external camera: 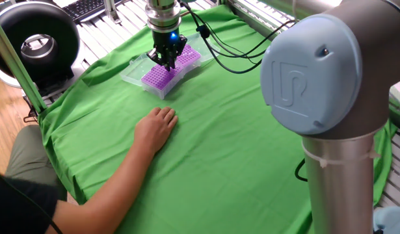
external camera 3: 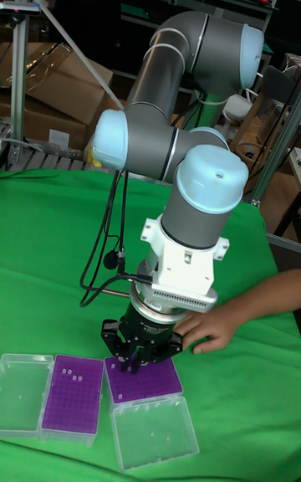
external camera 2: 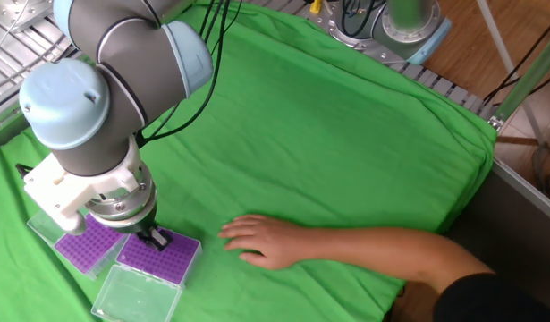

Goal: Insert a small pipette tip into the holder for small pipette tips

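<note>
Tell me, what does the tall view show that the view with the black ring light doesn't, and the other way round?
The tall view more clearly shows two purple racks side by side, the left rack and the right rack, each with a clear lid open flat on the cloth, and only it shows cardboard boxes behind. Only the ring-light view shows the ring light, a keyboard and the person's shoulder and lap. Both show the pincer low over a purple rack, a hand flat on the green cloth.

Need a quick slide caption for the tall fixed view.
UR5 gripper poised over a purple pipette tip holder, a person's hand resting on the green cloth beside it.
</note>
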`<state>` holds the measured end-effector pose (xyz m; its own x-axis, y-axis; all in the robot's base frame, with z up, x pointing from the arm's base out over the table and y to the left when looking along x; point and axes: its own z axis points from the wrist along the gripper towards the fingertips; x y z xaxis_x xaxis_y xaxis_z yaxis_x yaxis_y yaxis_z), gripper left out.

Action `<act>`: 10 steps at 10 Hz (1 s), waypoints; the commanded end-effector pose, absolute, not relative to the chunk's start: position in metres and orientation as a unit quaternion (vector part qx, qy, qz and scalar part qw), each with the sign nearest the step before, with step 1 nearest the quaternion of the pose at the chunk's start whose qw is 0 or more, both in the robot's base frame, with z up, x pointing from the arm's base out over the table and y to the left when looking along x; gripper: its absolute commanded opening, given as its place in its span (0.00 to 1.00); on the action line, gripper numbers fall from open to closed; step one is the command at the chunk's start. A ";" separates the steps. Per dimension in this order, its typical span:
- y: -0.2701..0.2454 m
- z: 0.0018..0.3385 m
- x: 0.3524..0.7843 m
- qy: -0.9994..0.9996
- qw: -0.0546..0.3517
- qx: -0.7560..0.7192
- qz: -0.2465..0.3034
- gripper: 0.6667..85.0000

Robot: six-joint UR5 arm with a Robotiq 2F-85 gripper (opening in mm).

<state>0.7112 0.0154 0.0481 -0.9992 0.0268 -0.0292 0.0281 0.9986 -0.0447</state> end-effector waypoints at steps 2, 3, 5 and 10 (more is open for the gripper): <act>0.020 0.046 0.713 1.000 0.021 0.018 -0.011 0.24; 0.020 0.044 0.713 1.000 0.025 0.018 -0.008 0.24; 0.020 0.043 0.714 0.999 0.029 0.015 -0.006 0.24; 0.018 0.042 0.714 0.999 0.033 0.018 -0.006 0.08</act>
